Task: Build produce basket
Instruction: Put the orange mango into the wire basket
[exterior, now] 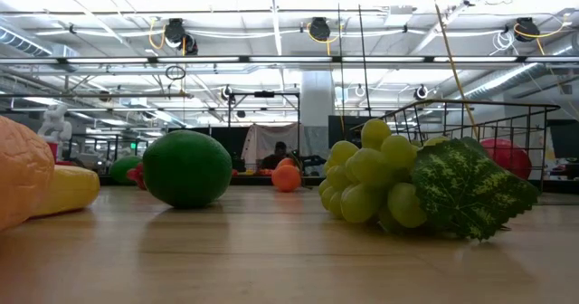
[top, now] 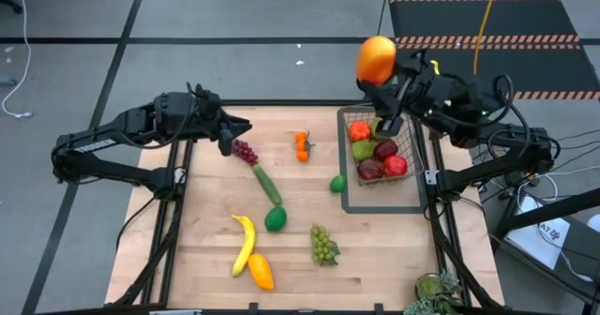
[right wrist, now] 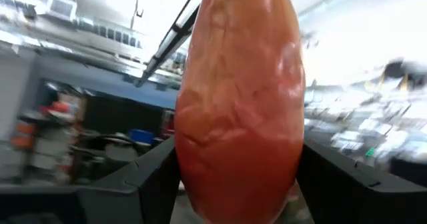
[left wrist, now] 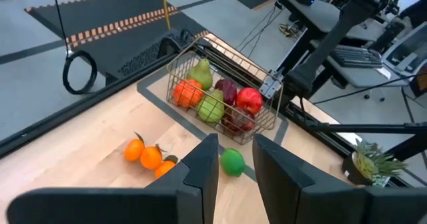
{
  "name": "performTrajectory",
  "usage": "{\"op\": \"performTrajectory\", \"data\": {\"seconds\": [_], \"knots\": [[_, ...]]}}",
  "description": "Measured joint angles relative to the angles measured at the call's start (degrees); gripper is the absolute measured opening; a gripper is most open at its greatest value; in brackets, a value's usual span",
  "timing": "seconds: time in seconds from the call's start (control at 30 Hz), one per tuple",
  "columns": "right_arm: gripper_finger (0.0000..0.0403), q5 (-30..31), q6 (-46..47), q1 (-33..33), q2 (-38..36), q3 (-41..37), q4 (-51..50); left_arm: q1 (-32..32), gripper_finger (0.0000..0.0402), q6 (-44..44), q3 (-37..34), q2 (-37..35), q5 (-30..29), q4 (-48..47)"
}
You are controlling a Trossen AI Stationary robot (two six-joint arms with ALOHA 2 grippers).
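We hold a mango [top: 376, 59] above the basket [top: 410, 146], ready to add it.
Our right gripper [right wrist: 235, 177] clamps it high so it clears the wire; our left gripper [left wrist: 235, 174], slightly parted and empty, waits over the tabletop [top: 206, 202] near the purple grapes [top: 245, 151].

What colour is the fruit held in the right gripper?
The mango in the right gripper is orange with yellow; the high view shows it best.

No text, label, brand, number or sign can be read in any view. A white sheet [top: 555, 242] lying off the surface at about four o'clock carries dark marks, but they are too small to make out.
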Motion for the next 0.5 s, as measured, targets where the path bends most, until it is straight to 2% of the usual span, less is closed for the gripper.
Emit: {"op": "performTrajectory", "data": {"seconds": [0.13, 0.23, 0.5], "knots": [[0.0254, 0.17, -11.48, 0.00, 0.02, -0.02, 2.74, 0.02, 0.0093, -0.56, 0.00, 0.07, -1.04, 0.02], [0.0254, 0.26, -16.53, -0.02, 0.00, -0.02, 3.48, 0.02, 0.0093, -0.37, 0.00, 0.11, -2.45, 0.02], [0.0254, 2.17, -15.98, -0.04, 0.02, -0.02, 3.73, 0.86, 0.0093, -0.19, 0.00, 0.11, -3.13, 0.11]]}}
